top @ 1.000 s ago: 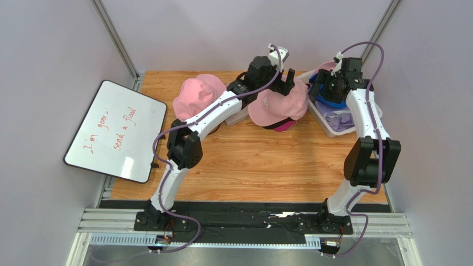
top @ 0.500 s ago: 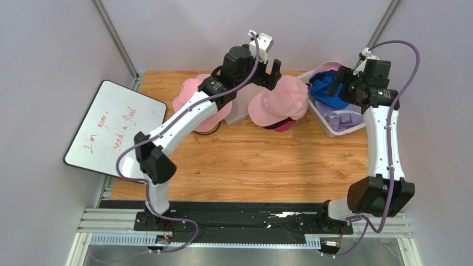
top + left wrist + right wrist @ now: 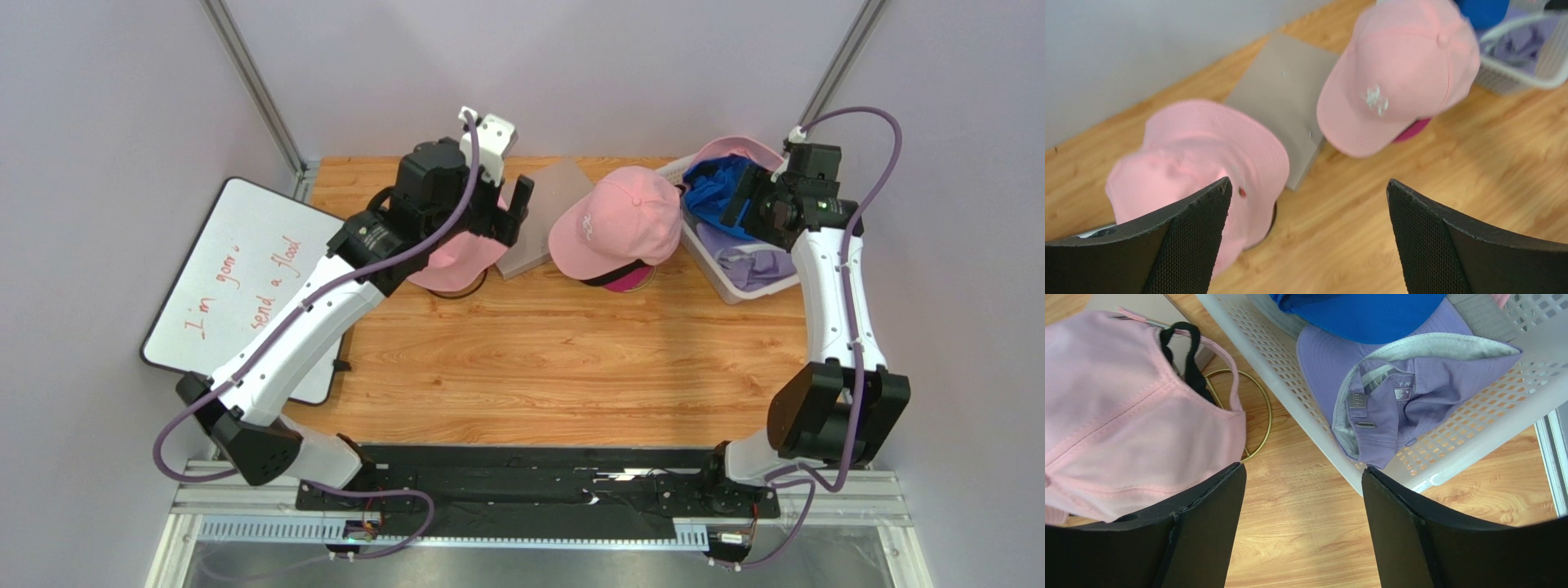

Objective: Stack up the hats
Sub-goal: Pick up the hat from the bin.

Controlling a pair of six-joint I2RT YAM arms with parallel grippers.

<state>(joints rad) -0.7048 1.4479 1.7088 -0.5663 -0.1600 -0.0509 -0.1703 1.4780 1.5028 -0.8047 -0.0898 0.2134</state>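
Observation:
A pink baseball cap (image 3: 620,218) (image 3: 1404,67) (image 3: 1125,429) sits on a magenta cap (image 3: 632,279) at the table's back middle. A pink bucket hat (image 3: 444,260) (image 3: 1198,156) stands to its left on a dark frame. My left gripper (image 3: 505,218) (image 3: 1309,184) hovers open and empty above the bucket hat's right edge. In the white mesh basket (image 3: 721,272) (image 3: 1290,373) lie a blue cap (image 3: 721,196) (image 3: 1358,312) and a lavender cap (image 3: 763,260) (image 3: 1389,386). My right gripper (image 3: 738,202) (image 3: 1303,468) hangs open and empty over the basket's left rim.
A flat grey piece (image 3: 546,214) (image 3: 1284,92) lies between the two pink hats. A gold wire ring (image 3: 1261,416) shows under the pink cap. Another pink hat (image 3: 736,150) rests at the basket's far rim. A whiteboard (image 3: 258,288) overhangs the table's left edge.
My left arm has drawn back leftward from the pink baseball cap to above the bucket hat. My right gripper stays over the basket, having shifted slightly right.

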